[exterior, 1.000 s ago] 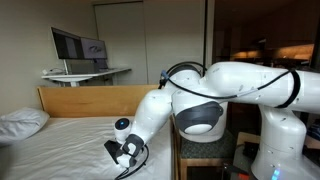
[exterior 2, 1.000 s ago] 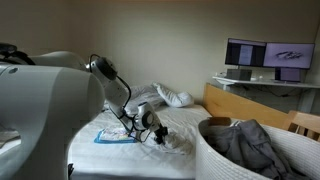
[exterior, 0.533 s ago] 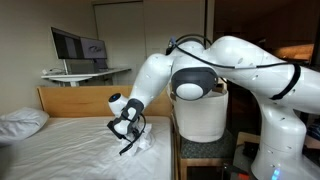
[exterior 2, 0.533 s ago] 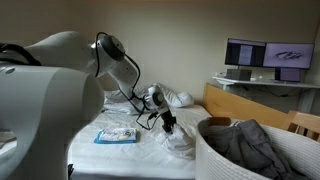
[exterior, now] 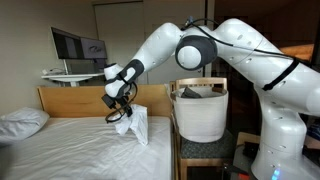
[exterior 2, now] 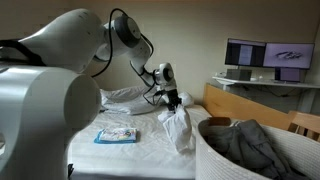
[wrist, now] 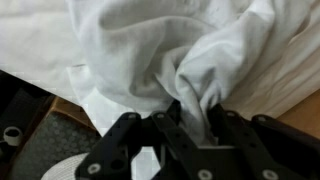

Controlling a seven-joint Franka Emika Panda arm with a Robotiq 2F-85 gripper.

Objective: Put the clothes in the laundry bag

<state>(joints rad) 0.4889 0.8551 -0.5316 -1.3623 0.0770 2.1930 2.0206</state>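
My gripper (exterior: 120,109) is shut on a white cloth (exterior: 136,126) and holds it hanging above the bed (exterior: 60,150). It shows in both exterior views: in an exterior view the gripper (exterior 2: 172,100) holds the cloth (exterior 2: 178,130) just left of the white laundry bag (exterior 2: 215,160), which holds dark grey clothes (exterior 2: 248,148). In an exterior view the laundry bag (exterior: 200,115) stands right of the bed. In the wrist view the cloth (wrist: 170,55) is pinched between the jaws (wrist: 190,125).
A pillow (exterior: 20,122) lies at the head of the bed. A flat packet (exterior 2: 118,135) lies on the bed sheet. A wooden bed frame (exterior: 90,98) and a desk with a monitor (exterior: 75,45) stand behind.
The gripper has risen from the bed surface, lifting the white cloth up and toward the laundry bag. The cloth now hangs free.
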